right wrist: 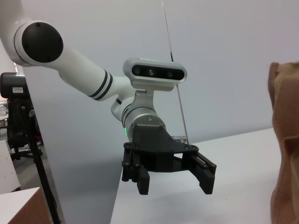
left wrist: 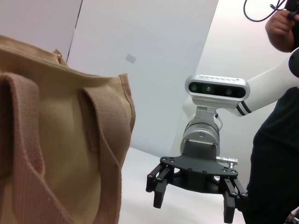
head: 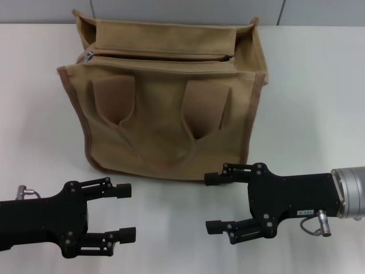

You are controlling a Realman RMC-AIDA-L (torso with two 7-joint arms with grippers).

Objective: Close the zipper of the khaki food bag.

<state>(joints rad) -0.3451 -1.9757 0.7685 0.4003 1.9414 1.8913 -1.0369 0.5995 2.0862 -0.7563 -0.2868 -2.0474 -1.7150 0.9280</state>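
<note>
The khaki food bag (head: 165, 108) stands upright at the table's middle back, its two strap handles facing me. The zipper (head: 159, 56) runs across its top panel as a thin dark slit, and its silver pull tab (head: 89, 56) sits at the left end. My left gripper (head: 126, 212) is open and empty, low in front of the bag's left corner. My right gripper (head: 211, 202) is open and empty, just in front of the bag's lower right corner. The left wrist view shows the bag's front (left wrist: 56, 140) and the right gripper (left wrist: 193, 207). The right wrist view shows the left gripper (right wrist: 175, 186) and the bag's edge (right wrist: 285, 140).
The white table (head: 319, 103) stretches to both sides of the bag. A grey wall (head: 188, 11) stands close behind it. A person in black (left wrist: 280, 140) is behind the right arm in the left wrist view.
</note>
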